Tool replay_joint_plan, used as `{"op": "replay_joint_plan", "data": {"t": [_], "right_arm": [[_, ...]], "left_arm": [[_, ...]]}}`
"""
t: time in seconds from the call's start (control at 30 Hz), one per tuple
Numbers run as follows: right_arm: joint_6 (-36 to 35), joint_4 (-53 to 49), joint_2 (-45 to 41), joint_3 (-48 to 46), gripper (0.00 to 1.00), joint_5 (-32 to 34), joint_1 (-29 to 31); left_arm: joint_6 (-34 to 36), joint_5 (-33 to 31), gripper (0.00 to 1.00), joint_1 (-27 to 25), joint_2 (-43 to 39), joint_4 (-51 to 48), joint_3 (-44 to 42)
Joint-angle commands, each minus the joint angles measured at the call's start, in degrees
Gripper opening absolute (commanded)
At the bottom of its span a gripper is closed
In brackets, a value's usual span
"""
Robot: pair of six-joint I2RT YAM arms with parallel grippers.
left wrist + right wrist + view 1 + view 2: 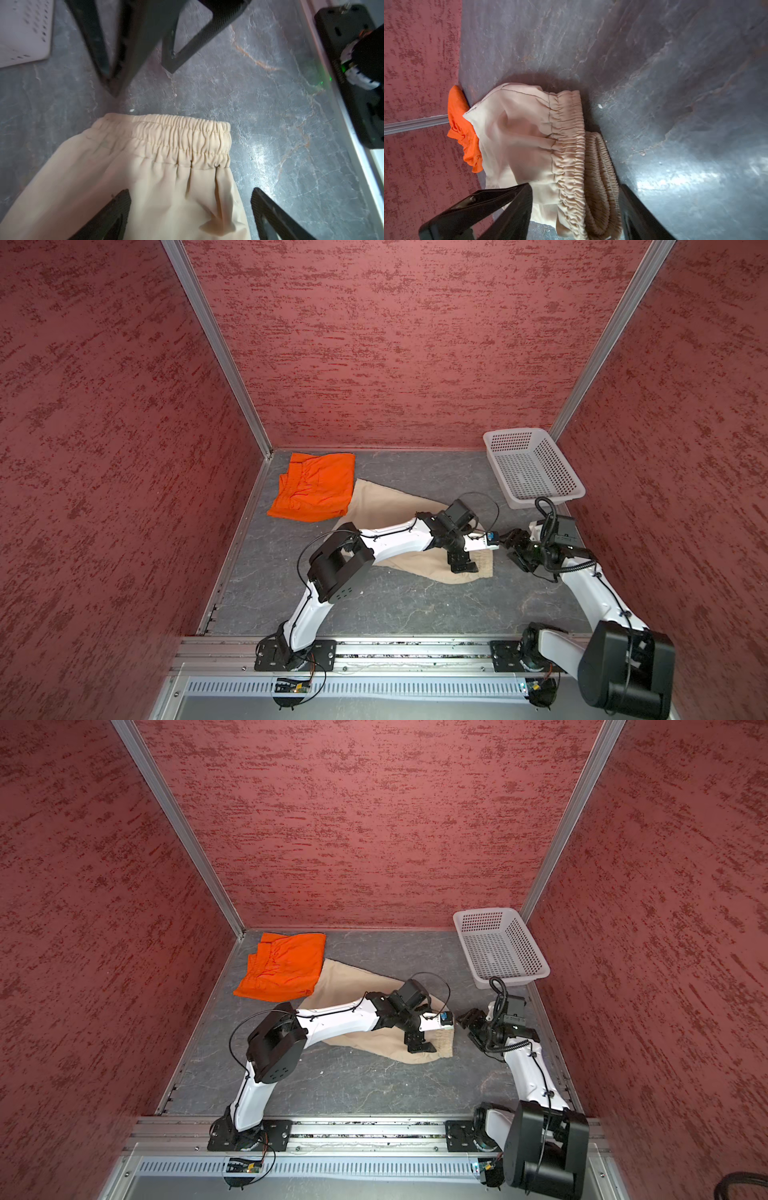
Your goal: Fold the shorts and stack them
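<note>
The beige shorts [382, 502] [353, 979] lie folded on the grey table, gathered waistband toward the right. Over that waistband end hangs my left gripper [461, 566] [419, 1046] [190, 194], open, with the cloth [166, 187] flat beneath its spread jaws. My right gripper [513, 547] [467, 1025] [575, 187] stands just right of the waistband, open; nothing sits between its fingers. The orange shorts [316, 485] [284, 965] [463, 128] lie folded at the back left, overlapping the beige pair's far end.
A white perforated basket [532, 466] [498, 944] [20, 31] stands at the back right corner, close behind the right arm. Red walls enclose the table on three sides. A metal rail with both arm bases [295, 651] runs along the front edge.
</note>
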Motion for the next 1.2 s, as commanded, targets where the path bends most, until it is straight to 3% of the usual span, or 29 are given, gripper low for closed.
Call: {"op": "replay_joint_plan", "data": {"t": [0.0, 0.17, 0.27, 0.33, 0.63, 0.9, 1.17], "right_arm": [[-1.2, 2.8, 2.2, -1.2, 0.67, -0.5, -0.3], [-1.4, 8.0, 7.4, -1.5, 0.68, -3.2, -0.7], [-0.4, 10.7, 9.7, -1.2, 0.69, -5.3, -0.7], [-0.4, 10.8, 10.2, -0.7, 0.69, -5.2, -0.7], [2.1, 12.1, 8.5, -1.7, 0.72, -7.3, -1.4], [5.9, 14.3, 5.1, -3.6, 0.76, -9.8, -1.7], [10.8, 17.2, 3.2, -5.3, 0.80, -11.3, -3.2]], "left_arm": [[3.0, -4.6, 0.89, -0.3, 2.9, 1.3, -0.6], [3.0, -7.0, 0.76, -0.7, 3.8, 5.1, -3.3], [2.4, -7.7, 0.46, -0.8, 3.4, 6.5, -4.4], [1.6, -7.8, 0.35, -0.9, 2.5, 7.5, -5.0], [-4.9, -6.3, 0.09, -0.2, -2.8, 17.5, -10.5], [-8.7, -13.3, 0.02, -0.3, -6.2, 28.2, -16.0], [-6.6, -28.6, 0.00, -2.1, -2.8, 35.9, -16.9]]}}
